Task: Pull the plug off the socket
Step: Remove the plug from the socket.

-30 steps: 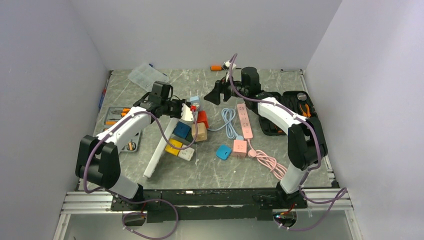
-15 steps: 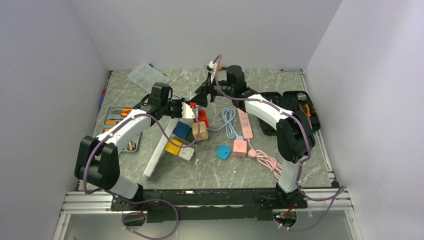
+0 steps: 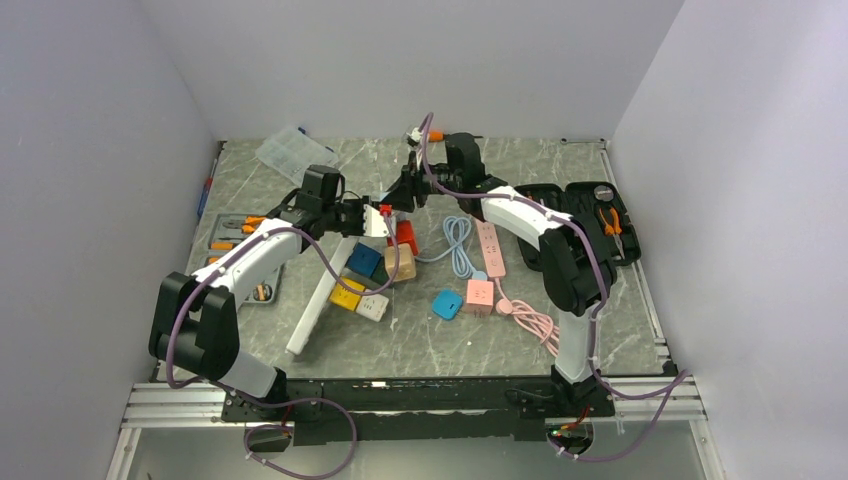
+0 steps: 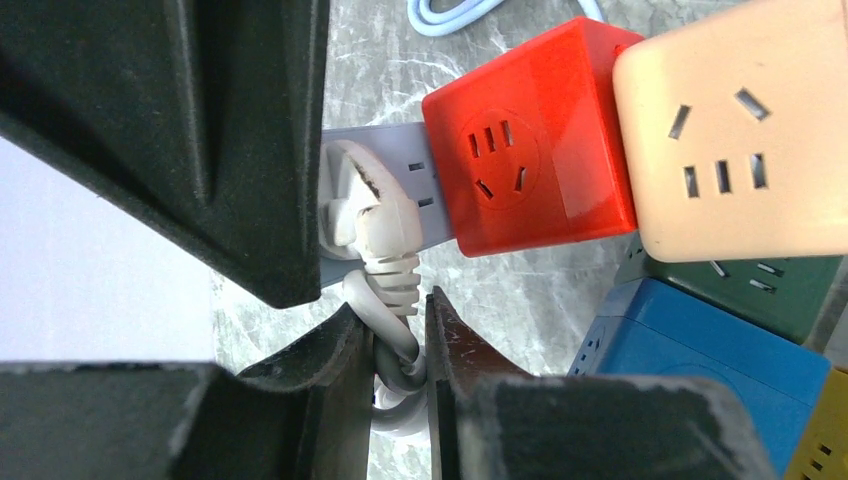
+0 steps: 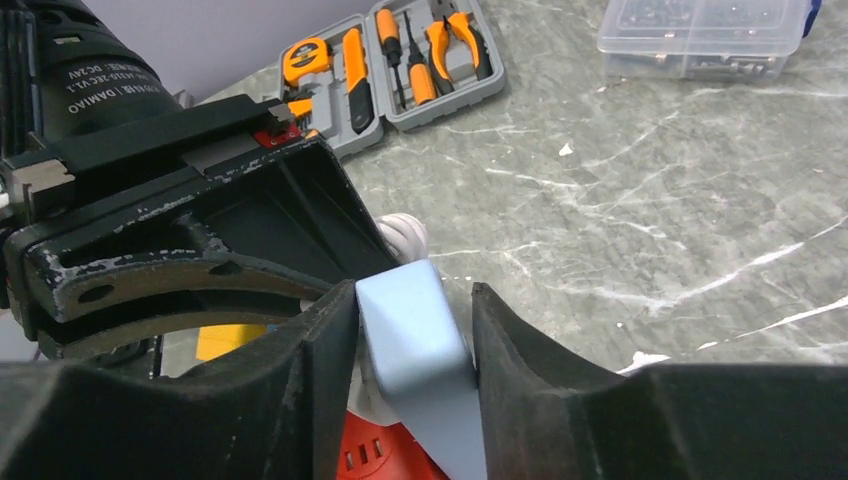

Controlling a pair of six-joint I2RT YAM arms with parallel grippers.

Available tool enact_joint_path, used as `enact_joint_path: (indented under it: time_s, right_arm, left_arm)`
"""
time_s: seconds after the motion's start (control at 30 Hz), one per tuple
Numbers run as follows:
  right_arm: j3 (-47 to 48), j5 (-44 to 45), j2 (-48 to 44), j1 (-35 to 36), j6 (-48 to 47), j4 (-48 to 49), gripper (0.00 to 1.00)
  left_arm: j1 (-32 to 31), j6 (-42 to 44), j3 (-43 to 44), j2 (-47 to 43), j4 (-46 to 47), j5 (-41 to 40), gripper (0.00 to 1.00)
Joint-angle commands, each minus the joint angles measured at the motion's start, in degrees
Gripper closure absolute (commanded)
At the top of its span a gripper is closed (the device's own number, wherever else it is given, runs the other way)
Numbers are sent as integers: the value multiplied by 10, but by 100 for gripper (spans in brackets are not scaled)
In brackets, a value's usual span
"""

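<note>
My left gripper (image 4: pixel 398 325) is clenched on the white cord (image 4: pixel 392 375) just below the plug (image 4: pixel 365 205), which sits seated in the pale blue strip (image 5: pixel 420 400). Beyond, the right gripper (image 5: pixel 412 300) straddles that strip's end; I cannot tell whether it bites yet. I'd brace the strip firmly, then pull straight out, since a cord grip may slip

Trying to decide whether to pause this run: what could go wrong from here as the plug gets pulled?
1. The left gripper is clamped on the cord just behind the white plug, not on the plug body. Pulling could strain the cord or let it slip.
2. The right gripper only straddles the very end of the pale blue power strip. If that hold is loose, the strip may lift along with the plug.
</note>
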Motion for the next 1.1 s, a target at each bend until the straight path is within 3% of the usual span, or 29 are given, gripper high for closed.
enact_joint_path:
  time_s: [0.0, 0.13, 0.3, 0.4, 0.57, 0.93, 1.03, 1.07]
  right_arm:
    - [25, -28, 0, 0, -4, 19, 63]
    - [36, -34, 2, 0, -2, 4, 100]
    - [14, -26, -24, 4, -1, 16, 100]
    - [8, -19, -37, 10, -11, 8, 100]
    - [-8, -11, -63, 17, -27, 2, 100]
    - [-30, 1, -123, 25, -59, -20, 100]
    - [-40, 7, -140, 25, -63, -30, 100]
    - [-44, 9, -145, 25, -77, -32, 100]
  left_arm:
    - [-4, 17, 27, -38, 21, 40, 91]
    - [-4, 18, 29, -38, 16, 38, 89]
    - [-4, 9, 38, -35, -10, 41, 67]
    - [-4, -8, 44, -32, -19, 48, 42]
    - [-4, -37, 75, -19, -50, 64, 37]
    - [2, -77, 116, 2, -123, 75, 39]
    - [16, -105, 126, 2, -145, 82, 36]
    - [22, -118, 130, 2, -146, 83, 27]
